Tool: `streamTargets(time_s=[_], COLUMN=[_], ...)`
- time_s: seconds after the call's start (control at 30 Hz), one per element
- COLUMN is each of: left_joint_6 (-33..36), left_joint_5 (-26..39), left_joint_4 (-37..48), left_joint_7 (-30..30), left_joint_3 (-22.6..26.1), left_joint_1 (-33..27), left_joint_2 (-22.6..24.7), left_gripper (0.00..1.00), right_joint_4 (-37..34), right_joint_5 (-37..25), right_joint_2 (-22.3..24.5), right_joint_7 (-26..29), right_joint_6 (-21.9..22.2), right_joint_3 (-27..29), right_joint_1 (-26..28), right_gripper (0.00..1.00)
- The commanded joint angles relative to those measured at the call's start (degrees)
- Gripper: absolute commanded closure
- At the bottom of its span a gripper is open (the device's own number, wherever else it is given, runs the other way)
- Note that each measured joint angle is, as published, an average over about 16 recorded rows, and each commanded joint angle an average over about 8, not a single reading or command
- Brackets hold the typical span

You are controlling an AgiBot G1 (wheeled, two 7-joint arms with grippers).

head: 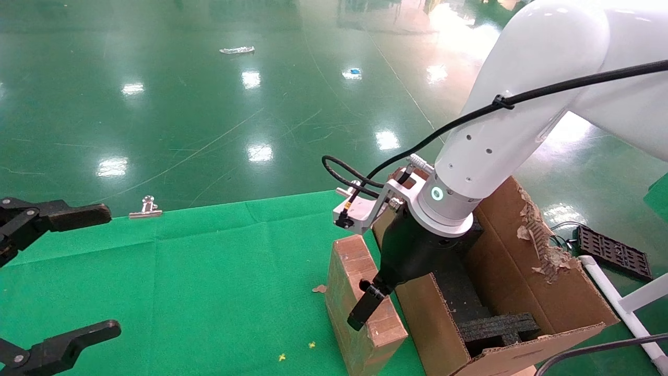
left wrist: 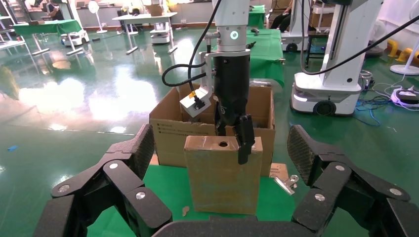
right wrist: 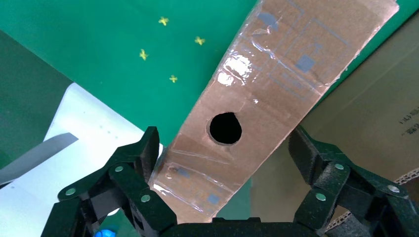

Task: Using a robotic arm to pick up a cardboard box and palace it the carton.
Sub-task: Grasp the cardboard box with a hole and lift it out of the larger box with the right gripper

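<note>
The cardboard box (head: 347, 292) stands on its narrow edge on the green cloth, right beside the carton (head: 527, 271). Its top narrow side shows a round hole (right wrist: 225, 128) and clear tape. The white robotic arm's right gripper (head: 378, 303) hangs over that top end, open, with one finger on each broad side. One finger (left wrist: 244, 140) lies against the face turned toward the left arm; the other is apart from the box on the carton side. In the right wrist view the box (right wrist: 267, 89) runs between the right gripper's (right wrist: 225, 148) jaws. My left gripper (head: 88, 271) rests open at the far left.
Black foam inserts (head: 496, 326) fill the carton, whose far flap is torn (head: 543, 245). A metal clip (head: 146, 208) lies at the cloth's back edge. A cardboard scrap (head: 319, 288) lies by the box. A black grid panel (head: 613, 253) sits on the floor.
</note>
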Motion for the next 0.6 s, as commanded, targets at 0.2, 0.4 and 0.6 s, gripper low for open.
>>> streamTargets(time_s=[0.2,0.4,0.6], left_joint_6=[0.0,0.0,0.0], left_joint_5=[0.0,0.0,0.0], left_joint_4=[0.0,0.0,0.0], left_joint_7=[0.0,0.0,0.0], left_joint_3=[0.0,0.0,0.1], left_joint_1=[0.0,0.0,0.0], left_joint_2=[0.0,0.0,0.0], left_gripper=[1.0,1.0,1.0], right_joint_4=[1.4,2.2,2.3], right_joint_5=[-1.1,-1.5,-1.8], right_joint_2=[0.2,0.4,0.7], right_joint_7=[1.5,2.2,2.4], right_joint_6=[0.4,0.5,0.6], right_joint_3=[-0.4,-0.6,-0.9], right_joint_1=[0.2,0.2,0.0], right_gripper=[1.0,1.0,1.0])
